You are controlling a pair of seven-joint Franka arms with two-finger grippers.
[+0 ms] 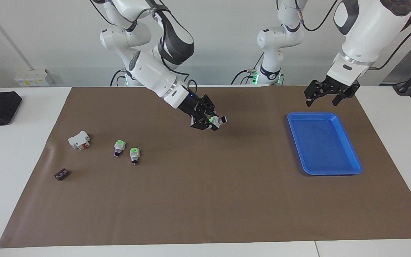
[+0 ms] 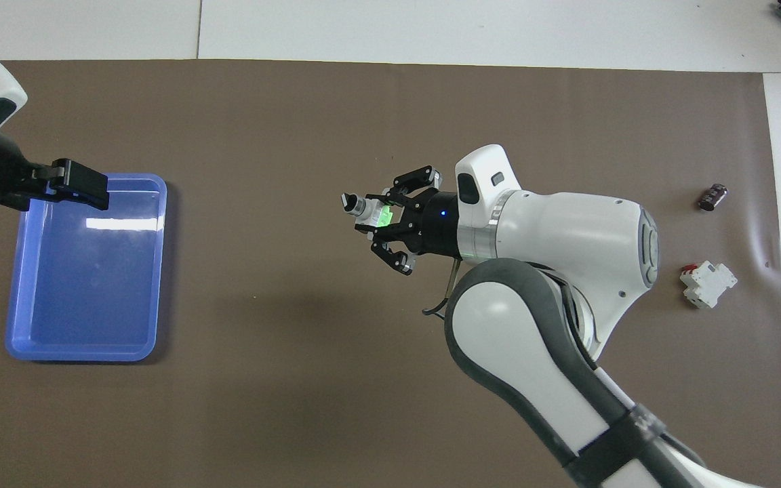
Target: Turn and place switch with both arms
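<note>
While the handover is pending, the scene is set out as follows.

Held part: the small white plastic switch with a bright green face and black cylindrical knob (image 1: 218, 121) is clamped in the right arm's black fingered gripper (image 1: 205, 121), raised over the bare middle of the brown paper table cover (image 1: 205, 207).

Long axis: the switch lies roughly level, its knob end projecting past the fingertips toward the left arm's end of the table; the green face is seen from both views.

Right fingers: closed on the switch body, with the knob end left free.

Left gripper: the left arm's black gripper (image 1: 328, 93) is held over the rim of the shallow blue plastic tray (image 1: 348, 150) on the side farther from the robots; its fingers are spread and nothing is held.

Decisive relation: the free knob end points toward the left gripper, yet the two grippers are well apart, so a closing approach is judged necessary before a regrasp.

Open room: the cover between the grippers is bare, and the tray is empty.

Other parts: two similar green-faced switches (image 1: 127, 150) lie together toward the right arm's end, near a larger white block with a red part (image 1: 79, 140) and a small flat dark piece (image 1: 61, 174), all well apart from the held switch.
</note>
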